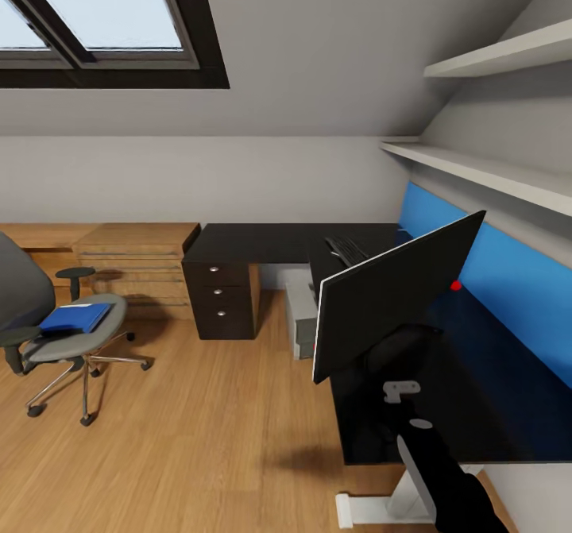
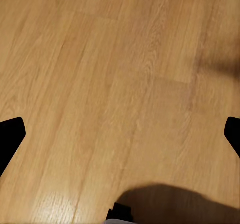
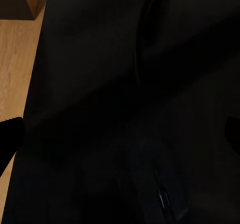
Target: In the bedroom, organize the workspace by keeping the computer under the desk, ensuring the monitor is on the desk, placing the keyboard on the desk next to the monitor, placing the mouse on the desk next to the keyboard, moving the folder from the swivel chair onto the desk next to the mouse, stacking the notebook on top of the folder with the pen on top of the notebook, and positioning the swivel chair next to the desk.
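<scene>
Right arm: your glossy black right forearm (image 1: 445, 481) rises from the bottom edge of the head view toward a pale grey wrist bracket (image 1: 401, 390).
Right gripper: in the right wrist view your black right gripper (image 3: 120, 134) has its fingertips (image 3: 9, 136) at opposite edges — spread wide, nothing between them.
Left gripper: in the left wrist view your black left gripper (image 2: 120, 134) shows dark fingertips (image 2: 10, 136) likewise at opposite edges — jaws wide apart, holding nothing.

Swivel chair (image 1: 48, 326) cut by the picture's edge; computer (image 1: 302, 318) half hidden behind the monitor (image 1: 397, 295).
</scene>
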